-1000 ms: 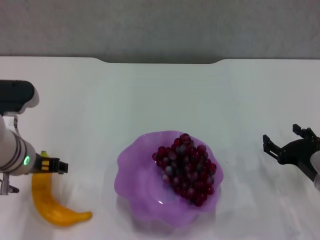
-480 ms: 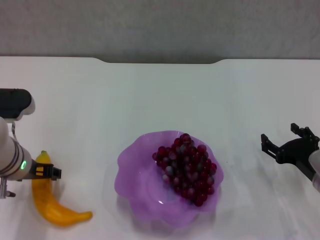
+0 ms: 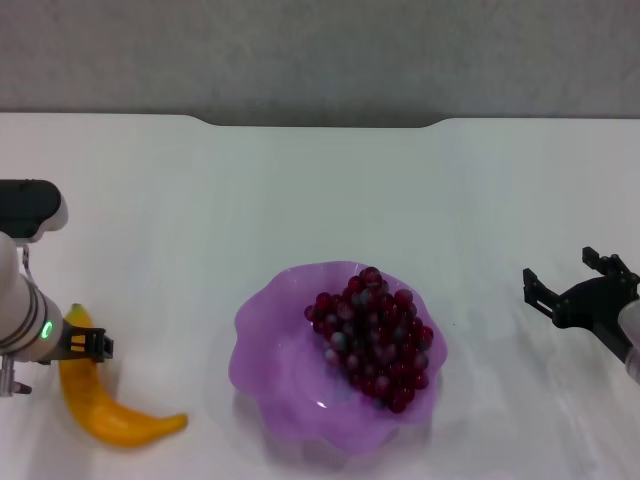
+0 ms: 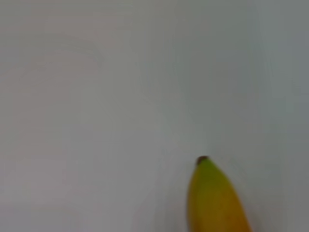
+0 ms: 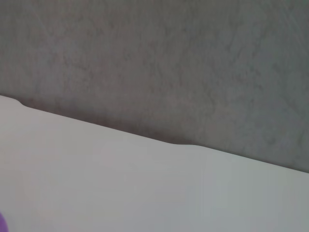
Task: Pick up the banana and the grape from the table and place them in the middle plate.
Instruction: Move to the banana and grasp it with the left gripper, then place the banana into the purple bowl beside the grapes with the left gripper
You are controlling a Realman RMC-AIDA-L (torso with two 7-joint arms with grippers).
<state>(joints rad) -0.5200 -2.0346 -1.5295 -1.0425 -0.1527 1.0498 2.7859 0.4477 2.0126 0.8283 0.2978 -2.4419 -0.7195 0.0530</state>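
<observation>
Since a second ago the left gripper [image 3: 88, 343] has dropped lower and nearer the robot along the banana [image 3: 105, 400], whose far end has swung slightly; the right gripper [image 3: 575, 290] has barely shifted. From the head view, the banana lies on the table [image 3: 300, 190] at the robot's left, well apart from the middle plate [image 3: 280, 370], with the left gripper right at its stem end; whether those fingers are spread or closed cannot be told. The grape [image 3: 372, 335] already rests inside the plate, toward its right half. The right gripper hovers with fingers spread, holding nothing. From the left wrist view, only the banana's green-tipped end [image 4: 212, 198] shows on bare white table. From the right wrist view, just the table's far edge [image 5: 145, 140] and a grey wall [image 5: 154, 58] appear. The banana looks firm, light, smooth-skinned and curved, so a grasp across its thicker middle probably resists pivoting better than one near the tapering tip.
</observation>
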